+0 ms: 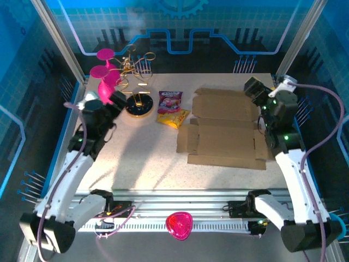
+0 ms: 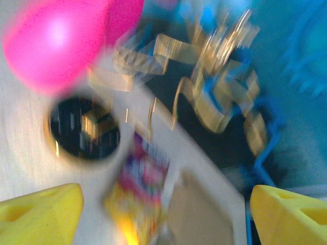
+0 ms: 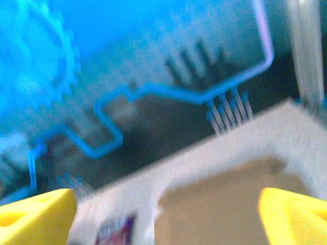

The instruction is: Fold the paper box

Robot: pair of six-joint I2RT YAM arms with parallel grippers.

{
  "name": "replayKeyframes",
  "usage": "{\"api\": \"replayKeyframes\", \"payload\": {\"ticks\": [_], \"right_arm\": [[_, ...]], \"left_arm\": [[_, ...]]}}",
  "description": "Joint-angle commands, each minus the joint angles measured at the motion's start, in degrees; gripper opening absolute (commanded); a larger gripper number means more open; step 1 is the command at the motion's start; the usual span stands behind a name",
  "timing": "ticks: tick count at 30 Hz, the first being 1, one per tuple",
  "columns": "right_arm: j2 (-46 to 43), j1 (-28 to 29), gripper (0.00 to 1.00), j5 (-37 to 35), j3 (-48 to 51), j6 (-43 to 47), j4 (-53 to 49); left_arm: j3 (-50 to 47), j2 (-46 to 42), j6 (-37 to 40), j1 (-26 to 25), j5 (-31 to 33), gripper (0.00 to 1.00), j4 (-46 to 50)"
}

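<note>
Still at the approach step: box flat and unfolded toward the table's right edge, left gripper and right gripper both apart and empty, needing next to descend onto a flap.

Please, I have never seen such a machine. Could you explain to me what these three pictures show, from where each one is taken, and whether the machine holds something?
These are two robot arms fixed at the near edge of a table. The top picture comes from a camera above and behind them. The two blurred pictures come from cameras on each wrist; the yellow shapes are that arm's own fingers.

On the table lie the paper box, a flat unfolded cardboard sheet, and, left of it, a snack packet and a gold wire ornament on a dark round base.

The left gripper and the right gripper both stand open and hold nothing.
</note>
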State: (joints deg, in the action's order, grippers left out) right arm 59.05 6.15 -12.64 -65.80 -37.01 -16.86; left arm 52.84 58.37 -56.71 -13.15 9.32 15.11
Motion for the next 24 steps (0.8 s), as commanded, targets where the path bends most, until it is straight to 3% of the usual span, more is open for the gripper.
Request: {"api": "replayKeyframes", "payload": {"ticks": [1,3,6,9,17,24], "right_arm": [[7.8,3.8,0.62,12.0,-2.4,-9.5,-28.5],[8.4,6.0,0.54,15.6,0.5,-10.1,-29.1],[6.2,6.3,0.53,20.3,8.3,-11.9,-25.2],[3.7,5.0,0.55,23.3,13.7,-14.1,-21.3],[0.2,1.4,0.58,32.0,23.9,-20.5,-13.3],[-1.1,-1.5,0.59,35.2,27.9,-22.7,-10.0]], "left_arm": [[-3.1,3.3,-17.6,-12.2,-8.7,0.76,11.7],[-8.1,4.4,-25.1,-19.3,-9.8,0.71,5.2],[-13.7,7.9,-32.8,-29.8,-6.9,0.69,-5.6],[-14.4,14.4,-35.4,-34.7,-5.0,0.70,-14.9],[-17.3,30.3,-41.6,-35.7,-1.9,0.67,-38.9],[-13.6,39.7,-44.1,-36.4,-2.4,0.64,-43.2]]}}
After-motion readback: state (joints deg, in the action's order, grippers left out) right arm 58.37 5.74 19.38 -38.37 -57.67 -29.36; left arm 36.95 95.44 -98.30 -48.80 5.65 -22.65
